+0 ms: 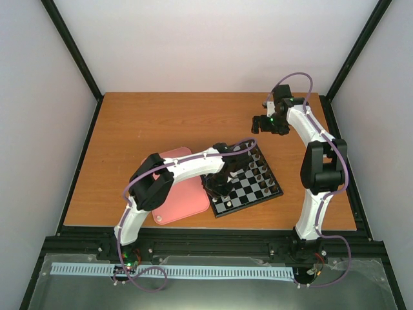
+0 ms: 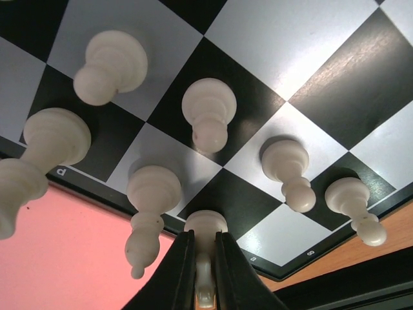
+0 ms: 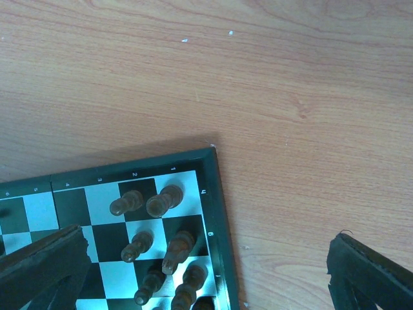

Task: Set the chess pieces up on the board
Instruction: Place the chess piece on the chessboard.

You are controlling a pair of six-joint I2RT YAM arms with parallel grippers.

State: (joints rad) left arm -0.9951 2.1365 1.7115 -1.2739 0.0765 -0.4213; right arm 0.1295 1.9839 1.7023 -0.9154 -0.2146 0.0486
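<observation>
The board (image 1: 253, 194) of black and silvery squares lies right of centre on the table. My left gripper (image 1: 221, 184) is over its left edge, shut on a cream-white chess piece (image 2: 205, 227) whose base rests on an edge square. Several more cream pieces (image 2: 208, 111) stand on the squares around it in the left wrist view. My right gripper (image 1: 270, 123) hangs open and empty above bare table beyond the board's far right corner. Its fingers (image 3: 45, 258) frame that corner of the board (image 3: 213, 194) in the right wrist view.
A pink tray (image 1: 184, 203) lies against the board's left side, partly under my left arm; it shows pink in the left wrist view (image 2: 64, 252). Several dark brown pieces (image 1: 259, 171) stand along the board's right side, also in the right wrist view (image 3: 164, 200).
</observation>
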